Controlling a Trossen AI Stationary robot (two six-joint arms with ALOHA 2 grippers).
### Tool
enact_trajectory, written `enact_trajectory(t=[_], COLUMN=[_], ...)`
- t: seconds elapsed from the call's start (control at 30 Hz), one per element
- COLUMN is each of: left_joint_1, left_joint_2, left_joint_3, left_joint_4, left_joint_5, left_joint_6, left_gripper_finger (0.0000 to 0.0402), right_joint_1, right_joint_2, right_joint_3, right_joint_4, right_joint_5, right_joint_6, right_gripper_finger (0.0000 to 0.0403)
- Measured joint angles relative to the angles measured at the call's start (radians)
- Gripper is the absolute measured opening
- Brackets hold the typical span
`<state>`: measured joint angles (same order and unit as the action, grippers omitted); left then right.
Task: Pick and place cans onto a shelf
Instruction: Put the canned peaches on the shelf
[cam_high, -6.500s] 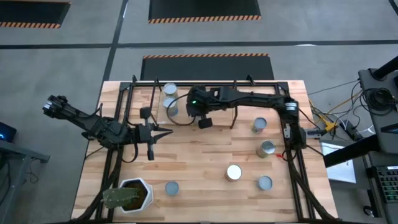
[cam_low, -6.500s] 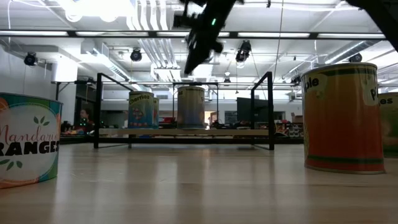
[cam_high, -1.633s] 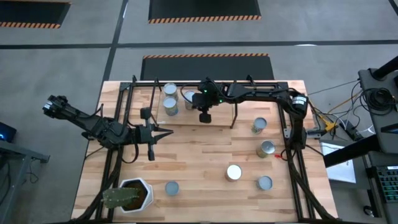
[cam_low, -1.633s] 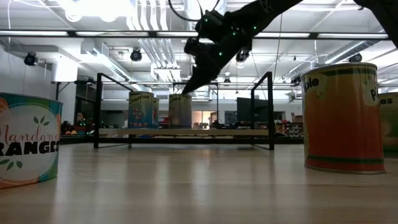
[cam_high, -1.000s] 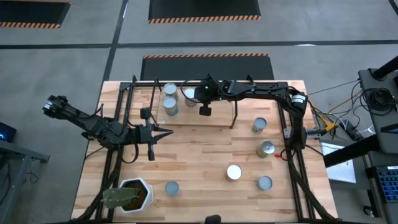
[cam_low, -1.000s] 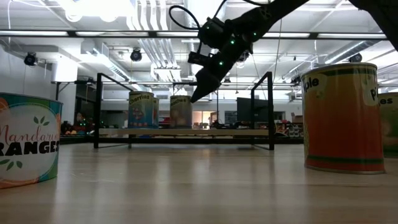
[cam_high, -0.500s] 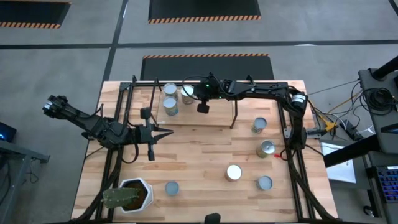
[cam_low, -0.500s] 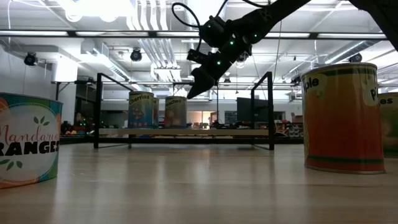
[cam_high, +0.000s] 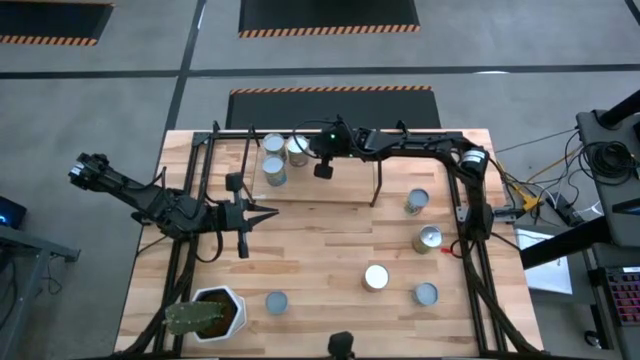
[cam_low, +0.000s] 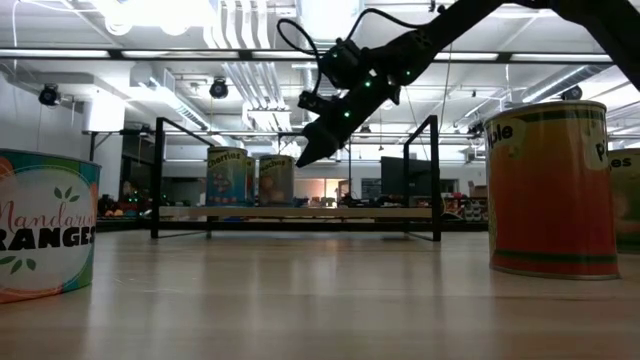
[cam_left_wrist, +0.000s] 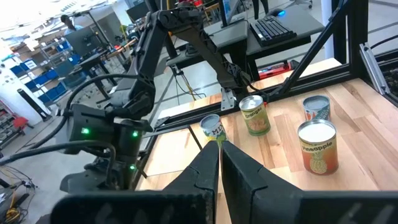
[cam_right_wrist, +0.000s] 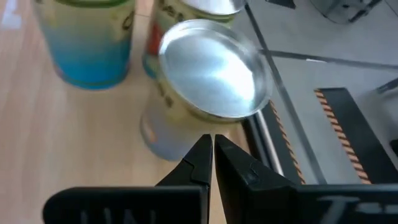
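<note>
The right claw (cam_high: 312, 152) sits closed and empty at the upper centre of the high view, over the shelf (cam_high: 340, 185), its two fingers pressed together and holding nothing. Its tips lie against the side of a can (cam_high: 297, 150) standing on the shelf just beside two other cans (cam_high: 273, 158); this looks like a nudge with closed fingers, lining the can up with its neighbours rather than carrying it. In the right wrist view that can (cam_right_wrist: 205, 87) stands upright with its shiny lid facing up, close to the shelf's edge rail. The left claw (cam_high: 268, 213) waits at the middle left of the high view, also closed and empty, well apart from the shelf. The remaining cans (cam_high: 422, 240) stand on the desk (cam_high: 330, 300) at the right and lower part of the view, five in all, every one upright and sealed. A white plant pot (cam_high: 212, 312) at the lower left holds a green plant.
</note>
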<state>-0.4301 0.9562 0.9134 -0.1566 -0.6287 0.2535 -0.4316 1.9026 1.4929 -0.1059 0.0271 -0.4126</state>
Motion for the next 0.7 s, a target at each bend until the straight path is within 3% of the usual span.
enact_trajectory(t=[0.27,0.47,0.7], left_joint_1=[0.000,0.000,0.000], left_joint_2=[0.000,0.000,0.000], left_joint_3=[0.000,0.000,0.000], left_joint_4=[0.000,0.000,0.000], left_joint_5=[0.000,0.000,0.000], left_joint_6=[0.000,0.000,0.000], left_gripper_finger=[0.0000,0.0000,0.0000], right_joint_1=[0.000,0.015,0.037], right_joint_2=[-0.004,-0.005,0.015], right_joint_3=[0.000,-0.005,-0.039], right_joint_4=[-0.026,-0.060,0.102], right_joint_5=[-0.018,-0.209,-0.226], right_joint_6=[0.031,0.085,0.128], right_gripper_finger=[0.0009,0.0009,0.0009])
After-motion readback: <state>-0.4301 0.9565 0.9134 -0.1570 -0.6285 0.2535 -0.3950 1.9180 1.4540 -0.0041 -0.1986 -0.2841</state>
